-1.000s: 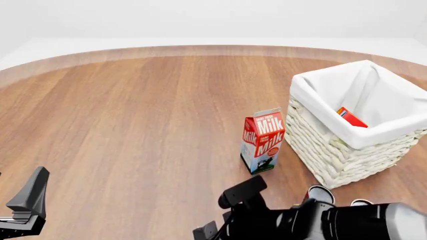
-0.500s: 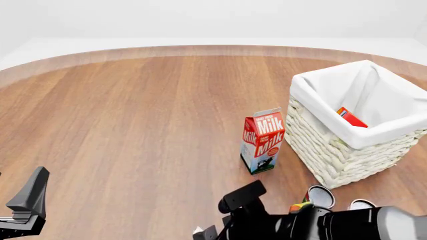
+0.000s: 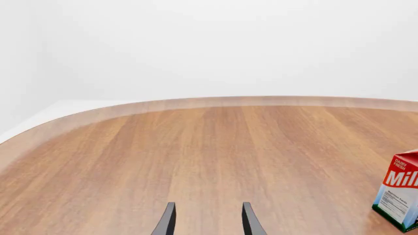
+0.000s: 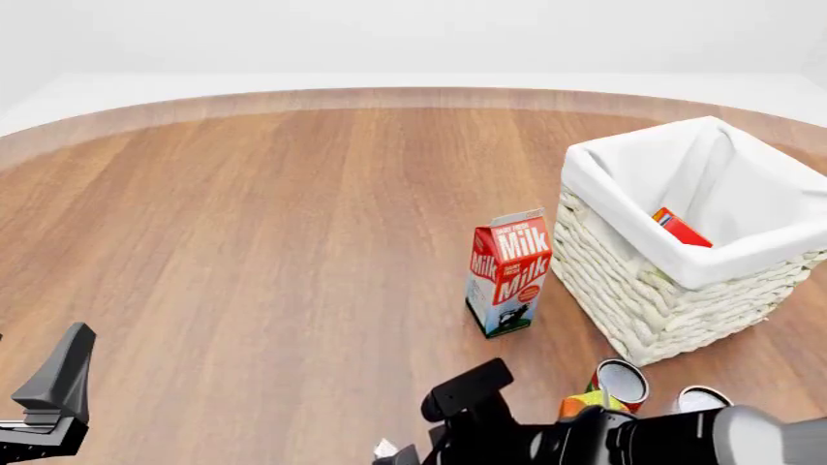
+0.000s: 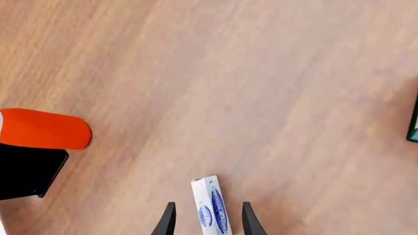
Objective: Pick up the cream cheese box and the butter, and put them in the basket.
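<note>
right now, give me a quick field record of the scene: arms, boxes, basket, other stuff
left gripper: open, nothing between the fingers, aimed across bare table
right gripper: low at the near edge, fingers on either side of the cream cheese box; contact cannot be told
butter: inside the basket, leaning on the cloth lining
milk carton: upright, just left of the basket, apart from it
cans: two by the basket's near corner
left to do: cream cheese box not yet in the basket

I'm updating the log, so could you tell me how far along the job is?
Butter already lies in the basket. The right gripper straddles the cream cheese box, fingers not visibly closed. Lifting and dropping it in remain. The left gripper hangs open.
</note>
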Motion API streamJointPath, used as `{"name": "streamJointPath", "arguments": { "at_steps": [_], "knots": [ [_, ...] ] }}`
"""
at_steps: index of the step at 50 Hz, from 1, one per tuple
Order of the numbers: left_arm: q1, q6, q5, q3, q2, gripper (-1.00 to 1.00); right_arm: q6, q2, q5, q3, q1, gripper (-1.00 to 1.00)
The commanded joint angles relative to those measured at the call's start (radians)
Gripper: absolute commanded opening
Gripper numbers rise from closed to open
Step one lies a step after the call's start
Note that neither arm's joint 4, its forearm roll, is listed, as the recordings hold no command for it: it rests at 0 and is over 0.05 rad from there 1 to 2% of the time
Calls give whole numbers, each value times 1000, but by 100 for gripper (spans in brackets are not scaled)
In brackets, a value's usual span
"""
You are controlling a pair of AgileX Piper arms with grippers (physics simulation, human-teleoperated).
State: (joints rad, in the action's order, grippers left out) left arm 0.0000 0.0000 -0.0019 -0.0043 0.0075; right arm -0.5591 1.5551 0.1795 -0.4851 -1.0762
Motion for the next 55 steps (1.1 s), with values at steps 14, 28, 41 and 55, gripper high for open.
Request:
{"name": "streamJointPath", "arguments": {
  "at_steps": [14, 28, 41, 55],
  "knots": [
    [0, 0, 0, 0, 0, 100, -16, 33, 50, 16, -8, 100],
    [0, 0, 0, 0, 0, 100, -22, 52, 79, 23, -15, 100],
    [0, 0, 0, 0, 0, 100, -35, 80, 122, 34, -20, 100],
    [0, 0, 0, 0, 0, 100, -43, 91, 147, 44, -23, 100]
  ]
}}
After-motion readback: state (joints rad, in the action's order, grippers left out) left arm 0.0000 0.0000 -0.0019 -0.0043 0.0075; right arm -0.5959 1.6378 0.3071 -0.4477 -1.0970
